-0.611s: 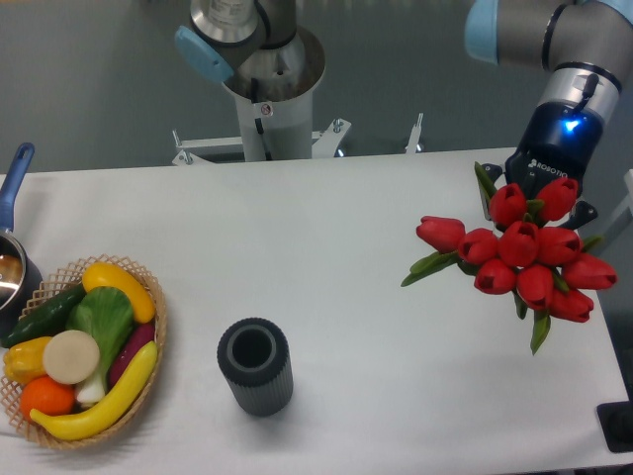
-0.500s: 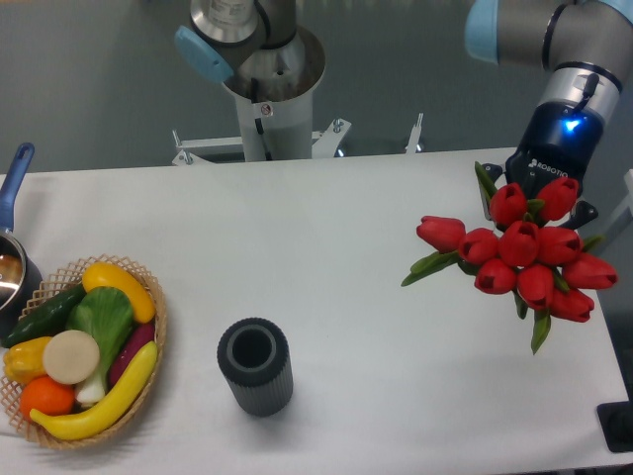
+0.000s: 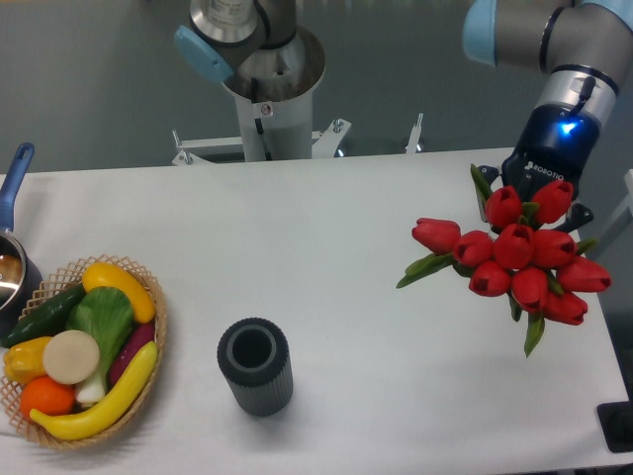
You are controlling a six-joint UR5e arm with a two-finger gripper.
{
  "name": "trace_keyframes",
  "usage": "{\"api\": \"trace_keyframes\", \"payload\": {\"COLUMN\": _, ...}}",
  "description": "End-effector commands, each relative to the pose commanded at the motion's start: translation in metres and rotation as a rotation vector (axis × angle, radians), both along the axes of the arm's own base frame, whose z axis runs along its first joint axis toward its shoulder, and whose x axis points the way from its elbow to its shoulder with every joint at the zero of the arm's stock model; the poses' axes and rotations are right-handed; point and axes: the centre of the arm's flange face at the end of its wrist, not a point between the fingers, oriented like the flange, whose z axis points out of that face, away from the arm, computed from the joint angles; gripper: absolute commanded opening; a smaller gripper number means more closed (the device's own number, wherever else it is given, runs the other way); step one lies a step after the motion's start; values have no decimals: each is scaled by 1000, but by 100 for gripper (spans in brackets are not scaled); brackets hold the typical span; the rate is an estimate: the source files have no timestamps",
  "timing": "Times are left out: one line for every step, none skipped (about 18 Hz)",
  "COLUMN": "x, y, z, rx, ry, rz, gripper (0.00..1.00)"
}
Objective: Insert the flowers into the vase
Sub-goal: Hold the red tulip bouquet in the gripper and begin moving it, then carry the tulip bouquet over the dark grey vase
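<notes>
Far right of the white counter [image 3: 336, 228]: the arm hangs down from the upper right corner, blue light glowing on its wrist. The claw [image 3: 534, 203] is mostly hidden behind the red tulips [image 3: 519, 262]; its fingers cannot be seen well, but it is clamped on the stems, and the bunch sits directly against it.

Tulips: about ten red heads in a tight cluster facing the camera, green leaves poking out left, top and bottom. One bloom juts out to the left of the rest. The bunch is over the right part of the counter, near the right edge.

Vase [image 3: 255, 365]: dark grey ribbed cylinder, upright, round mouth open, front centre-left of the counter. Well apart from the tulips, which lie up and to its right.

Left edge: wicker basket [image 3: 148, 297] holding toy produce — bananas, a cucumber, an orange, a leafy green among them. Just beside it, at the frame edge, a pot with a blue handle [image 3: 16, 178], partly cut off.
</notes>
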Motion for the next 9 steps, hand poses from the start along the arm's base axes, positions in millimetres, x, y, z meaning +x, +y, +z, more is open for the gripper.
{"api": "trace_keyframes", "payload": {"x": 1, "y": 2, "z": -2, "rx": -1, "ry": -3, "rz": -3, "gripper": 15}}
{"api": "trace_keyframes", "payload": {"x": 1, "y": 3, "z": -2, "rx": -1, "ry": -3, "rz": -5, "gripper": 15}}
{"api": "trace_keyframes", "payload": {"x": 3, "y": 6, "z": -3, "rx": -3, "ry": -6, "rz": -10, "gripper": 15}}
{"api": "trace_keyframes", "payload": {"x": 5, "y": 10, "z": -5, "rx": -3, "ry": -7, "rz": -18, "gripper": 15}}
{"api": "trace_keyframes", "payload": {"x": 6, "y": 13, "z": -7, "rx": -4, "ry": -9, "rz": -23, "gripper": 15}}
{"api": "trace_keyframes", "payload": {"x": 9, "y": 19, "z": -7, "rx": -3, "ry": -7, "rz": -34, "gripper": 15}}
{"api": "trace_keyframes", "payload": {"x": 11, "y": 23, "z": -7, "rx": -2, "ry": -1, "rz": -41, "gripper": 15}}
{"api": "trace_keyframes", "payload": {"x": 10, "y": 25, "z": -10, "rx": -1, "ry": 3, "rz": -43, "gripper": 15}}
{"api": "trace_keyframes", "payload": {"x": 10, "y": 29, "z": -15, "rx": 0, "ry": 3, "rz": -50, "gripper": 15}}
